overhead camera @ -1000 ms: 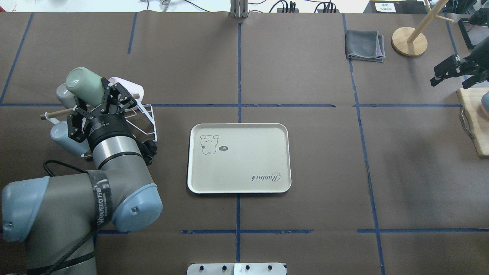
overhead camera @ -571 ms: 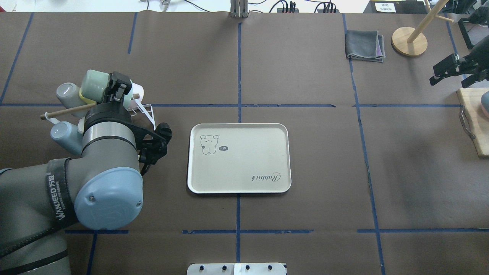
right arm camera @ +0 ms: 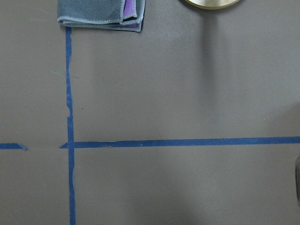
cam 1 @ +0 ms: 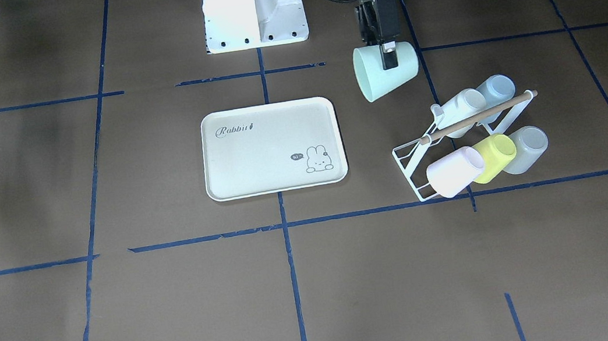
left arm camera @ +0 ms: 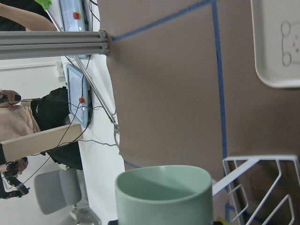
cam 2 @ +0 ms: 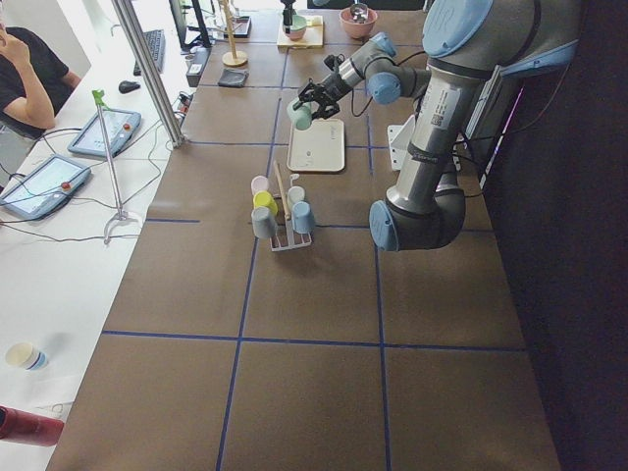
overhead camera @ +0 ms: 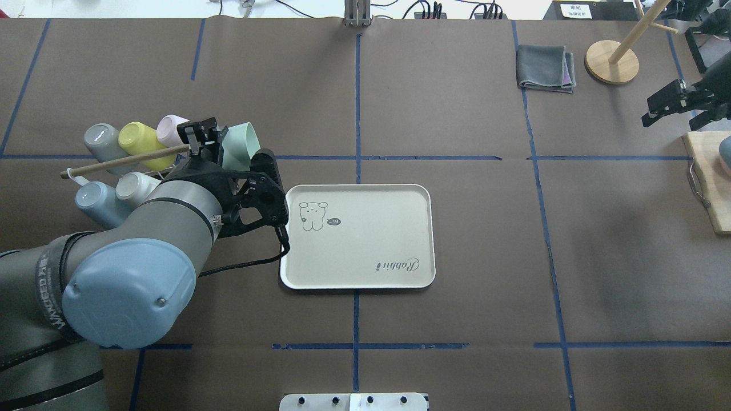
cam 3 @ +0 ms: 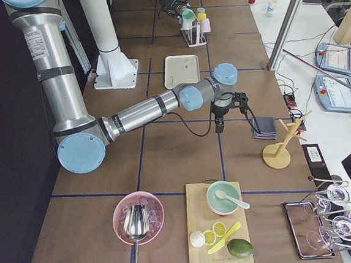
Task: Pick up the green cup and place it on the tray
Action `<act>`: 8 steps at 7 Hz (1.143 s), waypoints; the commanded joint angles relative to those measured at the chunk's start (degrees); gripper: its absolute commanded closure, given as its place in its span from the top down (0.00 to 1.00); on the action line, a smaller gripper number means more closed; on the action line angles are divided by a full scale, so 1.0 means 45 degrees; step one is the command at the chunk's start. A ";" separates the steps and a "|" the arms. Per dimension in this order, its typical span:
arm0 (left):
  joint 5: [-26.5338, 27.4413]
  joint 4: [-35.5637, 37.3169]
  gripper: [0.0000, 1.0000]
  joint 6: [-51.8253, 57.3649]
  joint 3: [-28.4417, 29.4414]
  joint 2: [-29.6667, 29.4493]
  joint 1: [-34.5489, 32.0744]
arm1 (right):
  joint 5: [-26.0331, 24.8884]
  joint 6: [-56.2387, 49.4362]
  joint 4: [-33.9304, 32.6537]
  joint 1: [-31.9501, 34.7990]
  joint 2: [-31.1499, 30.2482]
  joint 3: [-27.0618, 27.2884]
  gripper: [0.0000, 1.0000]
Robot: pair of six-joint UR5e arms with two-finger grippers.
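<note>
My left gripper (overhead camera: 228,149) is shut on the green cup (overhead camera: 241,144), a pale mint tumbler. It holds the cup tilted on its side in the air, mouth toward the tray, between the cup rack and the tray's far-left corner. The cup also shows in the front-facing view (cam 1: 385,73) and fills the bottom of the left wrist view (left arm camera: 164,194). The cream "Rabbit" tray (overhead camera: 365,240) lies flat at the table's middle with nothing on it; it also shows in the front-facing view (cam 1: 266,152). My right gripper (overhead camera: 662,108) hovers open and empty at the far right.
A white wire cup rack (cam 1: 414,159) with a wooden bar holds pink, yellow-green, white, blue and grey cups just left of my left gripper. A folded grey cloth (overhead camera: 545,67), a wooden stand (overhead camera: 612,61) and a cutting board (overhead camera: 708,182) are at the right.
My left gripper has lifted the green cup off the rack, swung right toward the tray and turned its wrist. The yellow-green cup on the rack is uncovered. The right arm has barely moved.
</note>
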 commanded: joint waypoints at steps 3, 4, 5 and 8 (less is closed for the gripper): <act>-0.1160 -0.8066 0.24 -0.6459 0.3473 0.0156 0.0008 | -0.0020 -0.0177 -0.0012 0.0039 -0.0039 -0.0016 1.00; -0.1162 -1.0122 0.24 -0.6738 0.4334 0.0177 0.0027 | -0.0020 -0.0196 -0.0012 0.0078 -0.0039 -0.0035 1.00; -0.1162 -1.1554 0.24 -0.6624 0.4884 0.0196 0.0008 | -0.0039 -0.0196 -0.0051 0.0194 -0.0058 -0.0035 1.00; -0.1182 -1.7153 0.21 -0.6643 0.8467 0.0042 0.0183 | 0.0077 -0.2120 -0.0110 0.1188 -0.0155 -0.0677 1.00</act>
